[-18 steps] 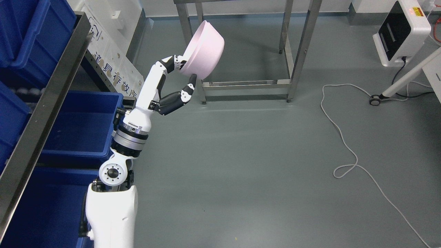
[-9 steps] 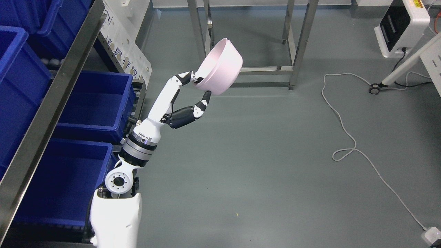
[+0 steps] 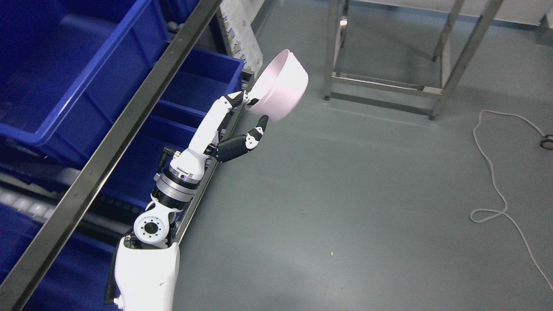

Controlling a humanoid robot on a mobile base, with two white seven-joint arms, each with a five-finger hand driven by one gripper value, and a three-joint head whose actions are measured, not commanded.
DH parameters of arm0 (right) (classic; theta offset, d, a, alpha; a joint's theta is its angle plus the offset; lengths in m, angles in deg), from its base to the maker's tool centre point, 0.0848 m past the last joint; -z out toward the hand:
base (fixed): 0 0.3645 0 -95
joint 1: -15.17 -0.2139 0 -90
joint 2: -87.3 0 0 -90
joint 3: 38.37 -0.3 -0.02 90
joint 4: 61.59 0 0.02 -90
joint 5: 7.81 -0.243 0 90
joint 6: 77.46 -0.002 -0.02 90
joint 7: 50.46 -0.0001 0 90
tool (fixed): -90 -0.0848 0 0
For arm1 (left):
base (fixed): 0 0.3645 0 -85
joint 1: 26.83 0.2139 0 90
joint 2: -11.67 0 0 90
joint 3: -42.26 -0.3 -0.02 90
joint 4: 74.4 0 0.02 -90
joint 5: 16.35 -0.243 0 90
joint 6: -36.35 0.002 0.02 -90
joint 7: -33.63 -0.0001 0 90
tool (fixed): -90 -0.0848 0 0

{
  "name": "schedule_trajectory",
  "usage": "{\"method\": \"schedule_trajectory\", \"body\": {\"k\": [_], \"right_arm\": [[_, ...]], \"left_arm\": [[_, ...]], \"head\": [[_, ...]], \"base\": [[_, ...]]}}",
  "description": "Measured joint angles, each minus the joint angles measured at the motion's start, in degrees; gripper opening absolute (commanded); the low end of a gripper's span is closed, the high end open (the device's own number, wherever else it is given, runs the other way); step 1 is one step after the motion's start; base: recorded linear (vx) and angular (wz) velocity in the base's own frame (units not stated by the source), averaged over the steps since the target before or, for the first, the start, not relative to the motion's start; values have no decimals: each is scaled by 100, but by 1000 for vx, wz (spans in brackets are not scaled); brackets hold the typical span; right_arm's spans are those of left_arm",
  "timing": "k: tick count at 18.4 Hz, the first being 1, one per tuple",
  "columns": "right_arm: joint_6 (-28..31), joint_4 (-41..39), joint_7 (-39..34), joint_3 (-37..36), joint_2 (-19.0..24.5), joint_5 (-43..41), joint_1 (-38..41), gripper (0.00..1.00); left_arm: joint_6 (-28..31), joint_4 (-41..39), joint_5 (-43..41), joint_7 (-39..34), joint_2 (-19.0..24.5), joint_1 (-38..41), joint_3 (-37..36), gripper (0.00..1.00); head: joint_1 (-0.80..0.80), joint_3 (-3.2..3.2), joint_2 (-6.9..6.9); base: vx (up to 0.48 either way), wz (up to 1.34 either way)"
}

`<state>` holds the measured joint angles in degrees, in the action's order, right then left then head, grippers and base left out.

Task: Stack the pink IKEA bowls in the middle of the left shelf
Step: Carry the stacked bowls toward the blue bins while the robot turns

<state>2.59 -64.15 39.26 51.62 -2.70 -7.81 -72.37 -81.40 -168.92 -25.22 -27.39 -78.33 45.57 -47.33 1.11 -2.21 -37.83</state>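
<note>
One pink bowl [image 3: 281, 86] in play. From the left: blue bins [image 3: 77, 73] on the shelf, its steel rail [image 3: 129, 125] cutting diagonally across my view. My left hand [image 3: 242, 125] is raised just right of the rail, fingers [image 3: 236, 98] pinching the bowl's rim, thumb propped under it; bowl tipped on edge, over open floor [image 3: 345, 207], clear of the shelf. Risks as I judge them: thin rim pinch could slip and drop it; swinging in could clip the rail. Right hand not visible
</note>
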Motion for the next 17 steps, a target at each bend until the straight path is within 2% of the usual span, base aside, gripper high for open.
{"method": "schedule_trajectory", "body": {"k": [6,17], "right_arm": [[4,0,0,0,0,0,-1,100],[-14,-1,0,0,0,0,0,100]], "left_arm": [[40,-4,0,0,0,-23,-129,6],[50,-5,0,1,0,-9,-228,7]], "head": [[0,0,0],[0,0,0]], "base": [[-74,567],[-36,308]]}}
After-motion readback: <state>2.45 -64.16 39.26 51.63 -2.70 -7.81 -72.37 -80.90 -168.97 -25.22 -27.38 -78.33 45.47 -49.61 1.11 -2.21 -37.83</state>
